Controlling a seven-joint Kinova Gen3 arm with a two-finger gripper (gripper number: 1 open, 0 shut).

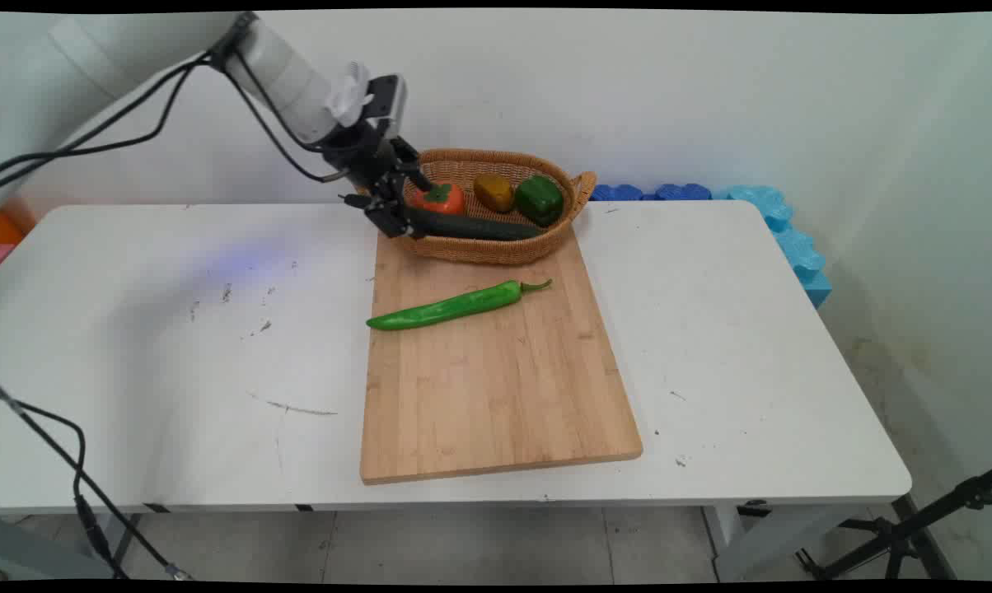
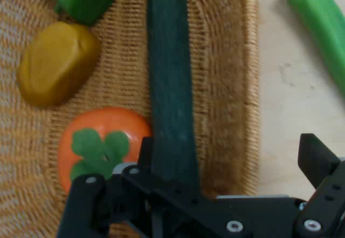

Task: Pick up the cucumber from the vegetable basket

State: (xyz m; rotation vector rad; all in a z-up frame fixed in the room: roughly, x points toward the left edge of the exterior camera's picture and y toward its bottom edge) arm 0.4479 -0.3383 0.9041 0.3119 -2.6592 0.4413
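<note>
The claw (image 1: 399, 216) is down at the left end of the basket (image 1: 496, 247). It is spread open, with one finger on each side of the cucumber (image 1: 479, 227). In the hand view the left finger (image 2: 145, 154) sits right by the cucumber (image 2: 170, 103), and the right finger (image 2: 318, 160) is well apart from it, out past the basket rim (image 2: 248, 87). It is not pinching anything.

There are four things in the basket: one dark cucumber, one orange persimmon (image 1: 440, 198) with a green leaf top, one yellow-brown pepper (image 1: 494, 192) and one green pepper (image 1: 540, 200). The cucumber lies along the near side of the basket, just beside the persimmon.

The basket sits on the far end of one wooden board (image 1: 496, 395). One long green chili (image 1: 455, 305) lies on the board, near the basket. The board lies on the white table (image 1: 175, 371).
</note>
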